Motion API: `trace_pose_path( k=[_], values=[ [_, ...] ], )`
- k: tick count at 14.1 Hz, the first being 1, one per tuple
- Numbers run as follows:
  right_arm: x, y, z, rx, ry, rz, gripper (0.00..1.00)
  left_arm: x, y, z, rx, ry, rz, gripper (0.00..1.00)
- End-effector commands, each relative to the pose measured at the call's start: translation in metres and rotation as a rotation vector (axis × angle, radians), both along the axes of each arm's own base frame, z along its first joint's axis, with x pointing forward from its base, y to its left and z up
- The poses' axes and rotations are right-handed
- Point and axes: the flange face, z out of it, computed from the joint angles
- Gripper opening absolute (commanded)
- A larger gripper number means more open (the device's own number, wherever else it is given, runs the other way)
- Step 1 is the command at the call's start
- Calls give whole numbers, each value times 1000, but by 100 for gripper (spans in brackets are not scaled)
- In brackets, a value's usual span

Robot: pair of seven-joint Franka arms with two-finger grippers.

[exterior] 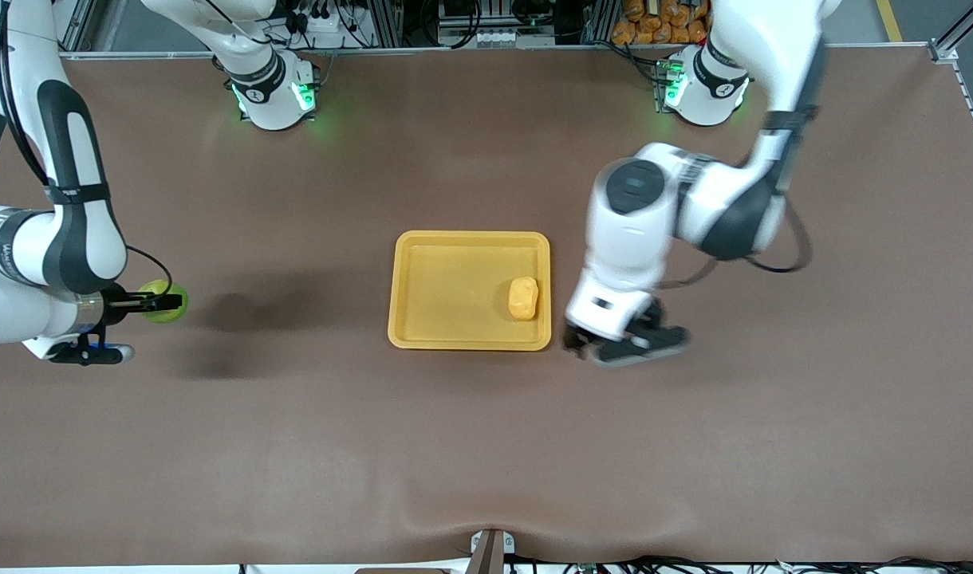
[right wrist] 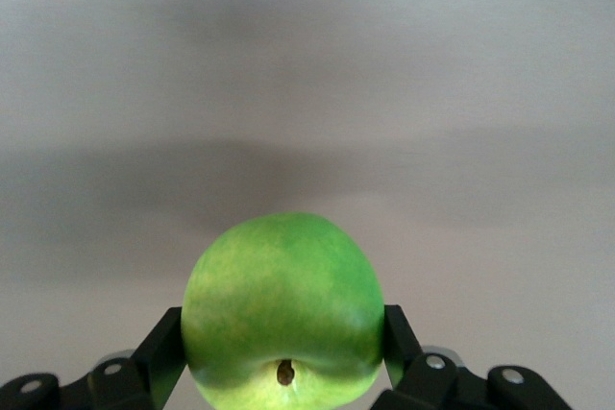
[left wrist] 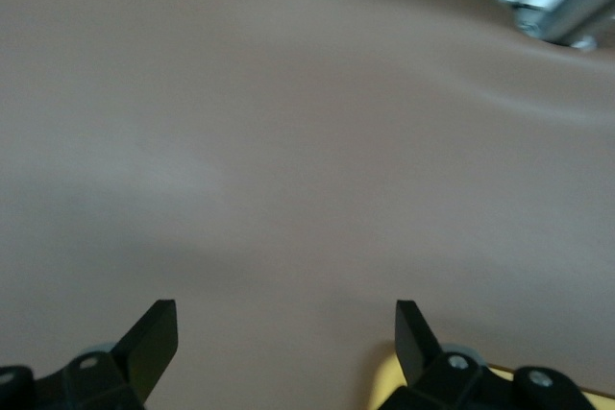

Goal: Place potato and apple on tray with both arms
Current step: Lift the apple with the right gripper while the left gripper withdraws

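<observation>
The brown desk (exterior: 486,446) carries a shallow rectangular yellow plastic tray (exterior: 423,295) at its middle. The small oblong yellow-orange potato (exterior: 523,298) lies in the tray, by the rim toward the left arm's end. Just beside that rim, over bare desk, the left end effector (exterior: 626,344) hangs released, fingers (left wrist: 154,338) spread and holding nothing. Well apart from the tray, toward the right arm's end, the right end effector (exterior: 163,303) is grasping the small round green apple (right wrist: 283,324) between its fingers.

The green apple (right wrist: 282,311) sits clamped in the right gripper (right wrist: 283,345), jaws pressing its sides at three and nine o'clock, above the plain bench (right wrist: 307,74).
</observation>
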Motion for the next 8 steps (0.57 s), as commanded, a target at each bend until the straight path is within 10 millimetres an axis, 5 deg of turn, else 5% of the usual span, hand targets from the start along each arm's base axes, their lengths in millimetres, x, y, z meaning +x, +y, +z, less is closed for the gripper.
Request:
trace_pose_path(
  k=[1,3,8],
  values=[
    [3,32,22,2,13,-59,0,19,55,-5,34,26,-23,100],
    [4,71,26,-21,25,-93,0,28,95,-2,26,42,-5,100],
    [-1,165,31,-42,43,-190,0,14,174,-1,141,265,-91,100]
  ],
)
